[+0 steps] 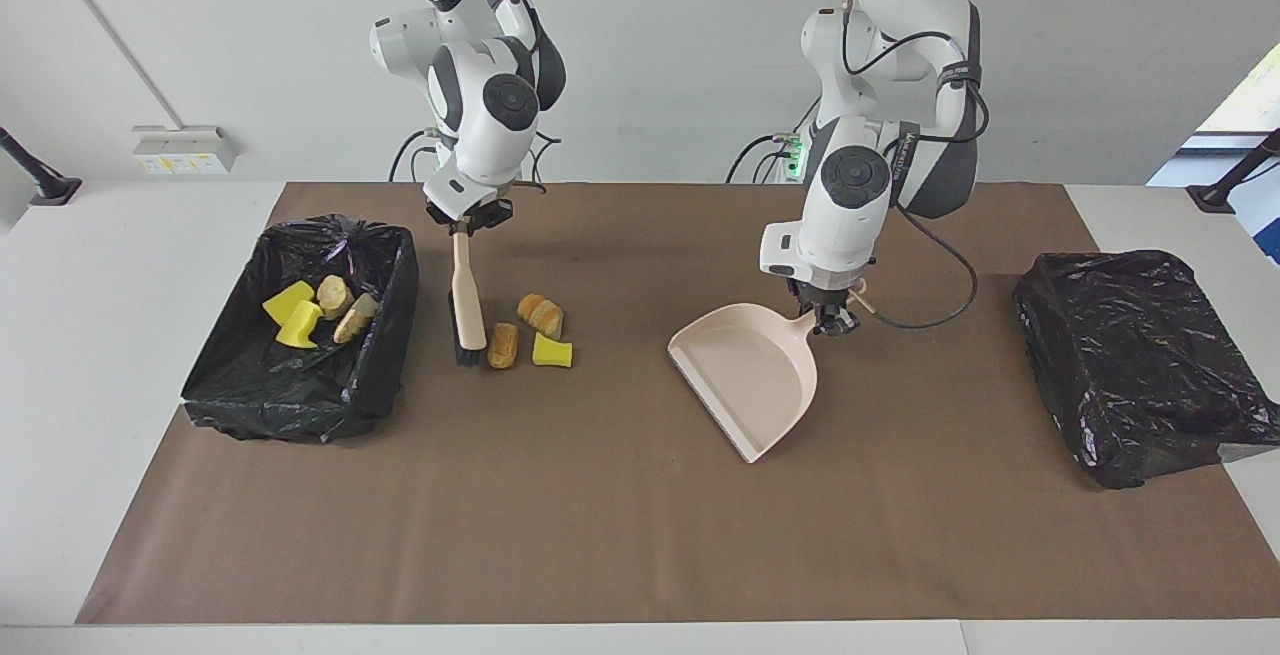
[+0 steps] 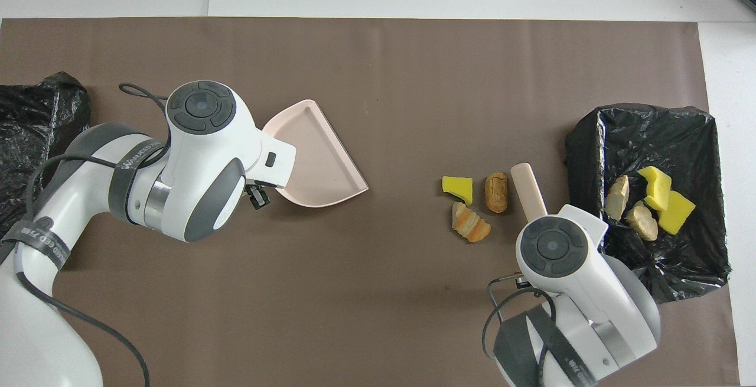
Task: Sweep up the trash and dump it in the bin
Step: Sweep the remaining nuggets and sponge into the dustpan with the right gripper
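Right gripper clenched on the top of the beige brush, handle hanging nearly upright, black bristles down at the brown mat, just beside the orange-tan lump; whether bristles touch the lump cannot be told. Brush between the open bin and the three loose scraps. In the overhead view, gripper itself hidden under the wrist; only the handle's lower part showing, close to the bin's rim.

Loose trash on the mat toward the right arm's end of the bench: orange-tan lump, yellow sponge piece just beside it, striped bread-like lump nearer to the robots, all three close together. Four more scraps inside the open bin: two yellow sponge pieces and two tan lumps.

Left gripper clenched on the handle of the pink dustpan, pan turned with its open lip facing the loose scraps, lying low over or on the mat; contact cannot be told. Broad strip of bare mat between the pan's lip and the scraps. Dustpan well apart from the trash.

Second black bag, crumpled, at the left arm's end of the bench, straddling the mat's edge. Wide bare mat farther from the robots than everything, right out to the white bench edge.
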